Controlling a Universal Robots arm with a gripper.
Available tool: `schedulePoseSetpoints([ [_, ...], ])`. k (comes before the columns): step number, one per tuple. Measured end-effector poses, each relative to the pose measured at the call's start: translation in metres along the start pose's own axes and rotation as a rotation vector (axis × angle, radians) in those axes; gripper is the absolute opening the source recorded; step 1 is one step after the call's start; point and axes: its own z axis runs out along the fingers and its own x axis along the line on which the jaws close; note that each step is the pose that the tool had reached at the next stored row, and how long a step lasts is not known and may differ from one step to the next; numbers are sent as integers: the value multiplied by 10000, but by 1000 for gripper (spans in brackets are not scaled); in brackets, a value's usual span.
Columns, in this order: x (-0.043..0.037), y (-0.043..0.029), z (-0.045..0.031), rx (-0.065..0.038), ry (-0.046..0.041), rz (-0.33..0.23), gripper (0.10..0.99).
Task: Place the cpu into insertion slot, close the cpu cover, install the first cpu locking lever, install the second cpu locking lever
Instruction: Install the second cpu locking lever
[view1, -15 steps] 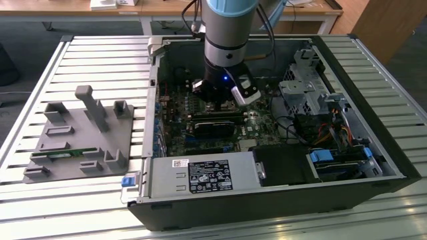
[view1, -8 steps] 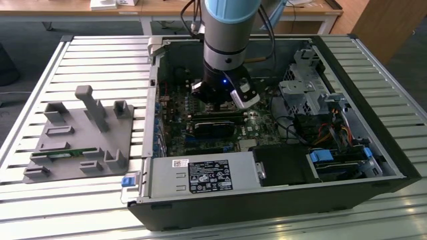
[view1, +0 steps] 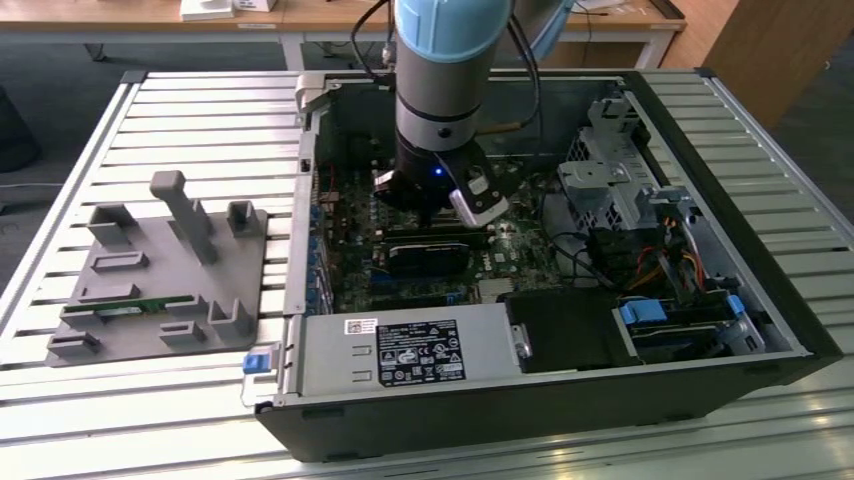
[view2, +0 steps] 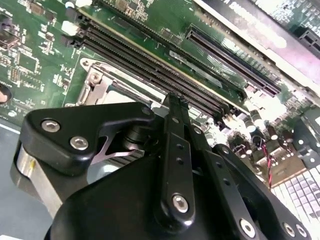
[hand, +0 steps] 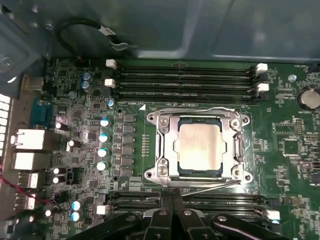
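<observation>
We see the cpu (hand: 200, 146) seated flat in the insertion slot (hand: 184, 169), silver top up, framed by the cpu cover (hand: 165, 150), which lies down flat around it. One thin wire lever (hand: 215, 187) runs along the cover edge nearest the gripper, another lever (hand: 192, 109) along the opposite edge; we cannot tell if either is hooked.

Around the slot on the green motherboard (hand: 295, 170): four long black memory slots (hand: 185, 82) on the far side of the slot, all unfilled, and more (hand: 130, 200) on the gripper side, partly hidden.

The gripper (hand: 173, 210) sits just beside the slot, over the near memory slots, jaws pressed together with nothing between them; in the second wrist view the gripper (view2: 172, 100) tip points down next to the cover corner (view2: 92, 82).

In the exterior view the gripper (view1: 430, 222) reaches into the open computer case (view1: 534, 410), which lies on the slatted bench (view1: 160, 400). Away from the slot, outside the case, one grey fixture tray (view1: 134, 290) rests on the bench, holding one green module (view1: 134, 308).
</observation>
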Motion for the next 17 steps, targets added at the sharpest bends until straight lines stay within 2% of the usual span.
schedulePoseSetpoints([
  [3,22,-9,47,-22,-2,2,106],
  [5,40,-13,63,-74,1,3,106],
  [8,58,-30,67,-298,-2,2,106],
  [15,82,-100,70,-596,-6,9,106],
  [17,96,-112,76,-716,-7,7,106],
])
